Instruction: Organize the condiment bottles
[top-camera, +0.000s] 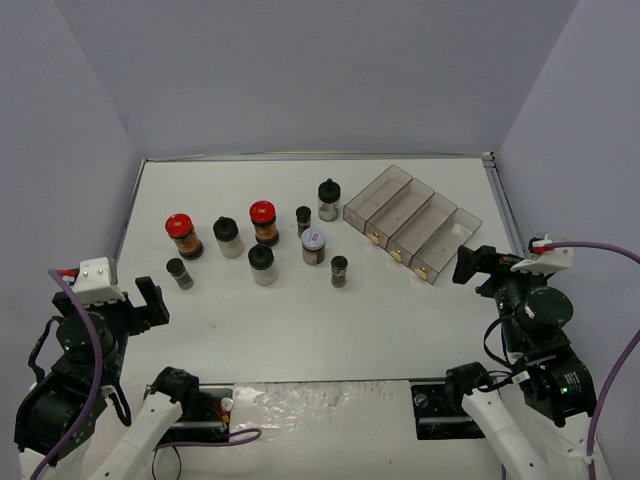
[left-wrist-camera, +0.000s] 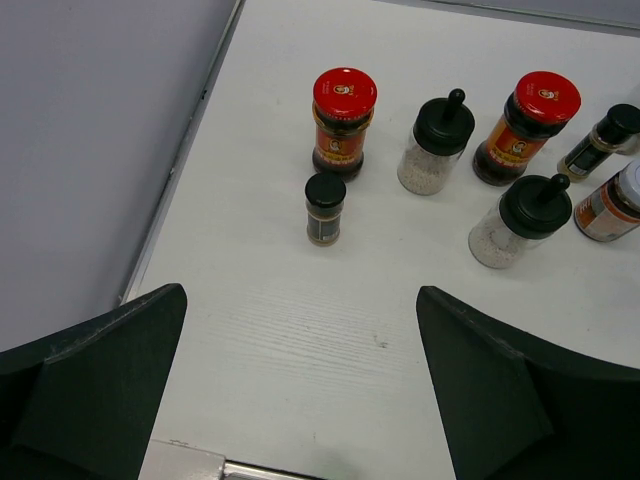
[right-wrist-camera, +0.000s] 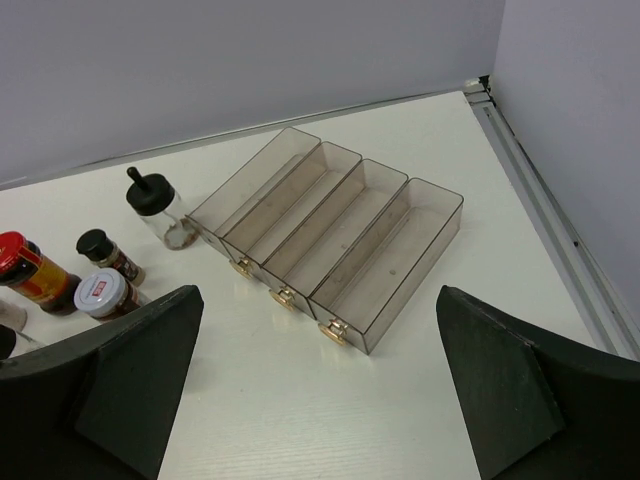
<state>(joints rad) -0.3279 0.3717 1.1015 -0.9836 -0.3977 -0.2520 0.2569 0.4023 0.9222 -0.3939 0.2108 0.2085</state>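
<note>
Several condiment bottles stand in a loose group on the white table. Two red-capped jars (top-camera: 183, 235) (top-camera: 263, 221) hold brown contents. Black-capped bottles stand around them (top-camera: 228, 237) (top-camera: 261, 264) (top-camera: 328, 199), with small dark ones (top-camera: 179, 272) (top-camera: 303, 219) (top-camera: 339, 270). A white-lidded jar (top-camera: 313, 245) stands mid-group. My left gripper (top-camera: 150, 301) is open and empty, near the left front, short of the small bottle (left-wrist-camera: 324, 207). My right gripper (top-camera: 474, 265) is open and empty, just right of the tray.
A clear plastic tray (top-camera: 412, 222) with several long compartments lies at the back right, also in the right wrist view (right-wrist-camera: 330, 230). Grey walls enclose the table on three sides. A metal rail (top-camera: 320, 405) runs along the near edge.
</note>
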